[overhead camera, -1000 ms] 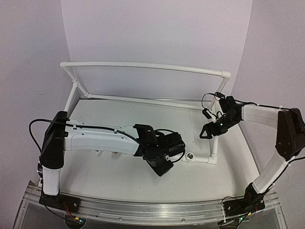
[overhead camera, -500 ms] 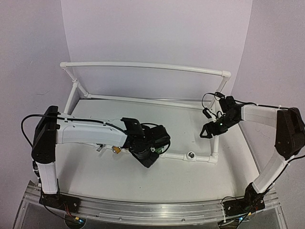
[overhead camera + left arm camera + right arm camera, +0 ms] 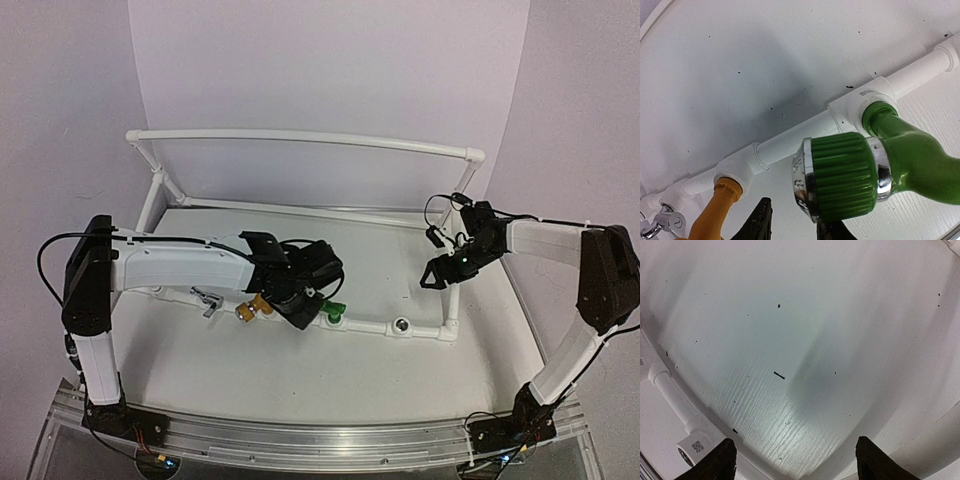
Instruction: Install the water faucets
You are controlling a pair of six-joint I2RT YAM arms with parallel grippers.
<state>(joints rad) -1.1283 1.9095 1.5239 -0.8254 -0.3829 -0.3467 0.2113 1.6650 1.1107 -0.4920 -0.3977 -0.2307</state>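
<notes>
The green faucet (image 3: 334,313) sits with its threaded end in a socket of the white pipe frame (image 3: 370,327). In the left wrist view its ribbed knob (image 3: 845,176) is close above my fingertips. The brass-yellow faucet (image 3: 250,310) sits in the socket to its left and also shows in the left wrist view (image 3: 715,215). The silver faucet (image 3: 208,299) is further left. My left gripper (image 3: 308,312) (image 3: 792,227) is open just beside the green knob, holding nothing. My right gripper (image 3: 435,278) (image 3: 795,462) is wide open and empty over the table at the right.
A round metal-lined socket (image 3: 401,325) in the near pipe stands bare to the right of the green faucet. The frame's tall rear rail (image 3: 300,138) runs across the back. A pipe section with a labelled fitting (image 3: 692,442) lies at the lower left of the right wrist view.
My left arm has pulled back to the left, uncovering the green, yellow and silver faucets along the near pipe. My right arm has not moved.
</notes>
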